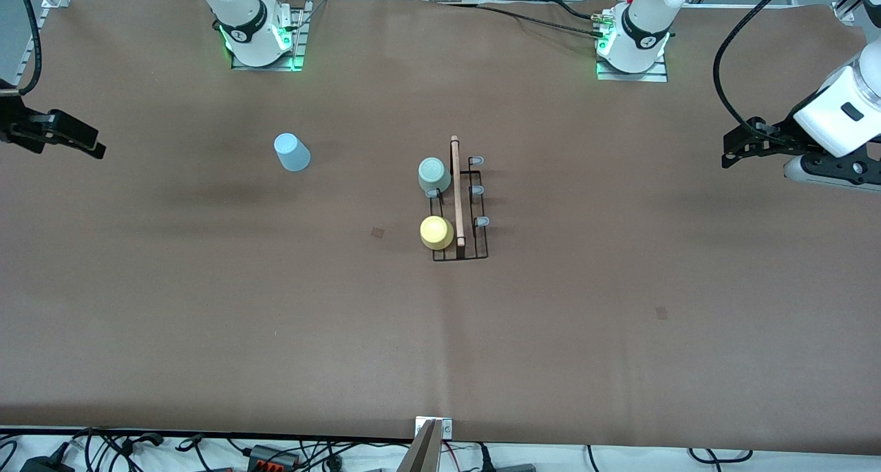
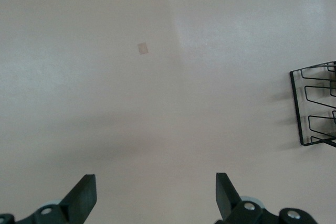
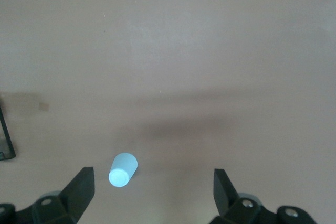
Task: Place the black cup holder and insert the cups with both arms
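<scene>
The black cup holder (image 1: 456, 197) stands mid-table, its wooden rod handle pointing from the robots toward the front camera. A pale green cup (image 1: 434, 175) and a yellow cup (image 1: 437, 232) sit on pegs on the side facing the right arm's end. A light blue cup (image 1: 292, 153) rests on the table toward the right arm's end, apart from the holder. My right gripper (image 1: 93, 144) (image 3: 153, 182) hangs open over that end, with the blue cup (image 3: 123, 169) below it. My left gripper (image 1: 728, 150) (image 2: 156, 187) hangs open over the other end, the holder's edge (image 2: 297, 108) in its view.
Two small square marks (image 1: 378, 232) (image 1: 661, 312) lie on the brown table cover. The arm bases (image 1: 258, 35) (image 1: 633, 42) stand at the robots' edge. Cables and a camera mount (image 1: 430, 444) run along the edge nearest the front camera.
</scene>
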`<state>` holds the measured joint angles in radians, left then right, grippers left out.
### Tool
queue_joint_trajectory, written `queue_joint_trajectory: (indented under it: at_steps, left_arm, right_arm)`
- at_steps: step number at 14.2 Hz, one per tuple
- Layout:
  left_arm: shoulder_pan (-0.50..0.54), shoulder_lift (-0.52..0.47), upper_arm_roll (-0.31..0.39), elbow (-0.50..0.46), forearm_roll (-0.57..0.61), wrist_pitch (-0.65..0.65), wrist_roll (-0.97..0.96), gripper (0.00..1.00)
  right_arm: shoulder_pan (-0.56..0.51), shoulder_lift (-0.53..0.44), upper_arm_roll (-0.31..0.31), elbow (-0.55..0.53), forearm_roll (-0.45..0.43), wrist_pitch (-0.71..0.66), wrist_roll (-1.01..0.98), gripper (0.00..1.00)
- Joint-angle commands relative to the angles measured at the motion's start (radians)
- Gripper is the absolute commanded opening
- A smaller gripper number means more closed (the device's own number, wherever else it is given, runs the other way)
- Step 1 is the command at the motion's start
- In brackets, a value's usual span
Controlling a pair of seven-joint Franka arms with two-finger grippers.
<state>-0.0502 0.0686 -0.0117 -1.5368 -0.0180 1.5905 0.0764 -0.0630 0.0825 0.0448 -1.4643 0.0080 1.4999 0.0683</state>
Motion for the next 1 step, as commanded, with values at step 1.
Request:
queue_joint_trajectory:
  at_steps: [1]
  left_arm:
    - [0.006, -0.009, -0.001, 0.014, 0.006, -0.029, 0.003, 1.00]
  right_arm:
    - [-0.018, -0.007, 0.013, 0.002, 0.021, -0.021, -0.019, 1.00]
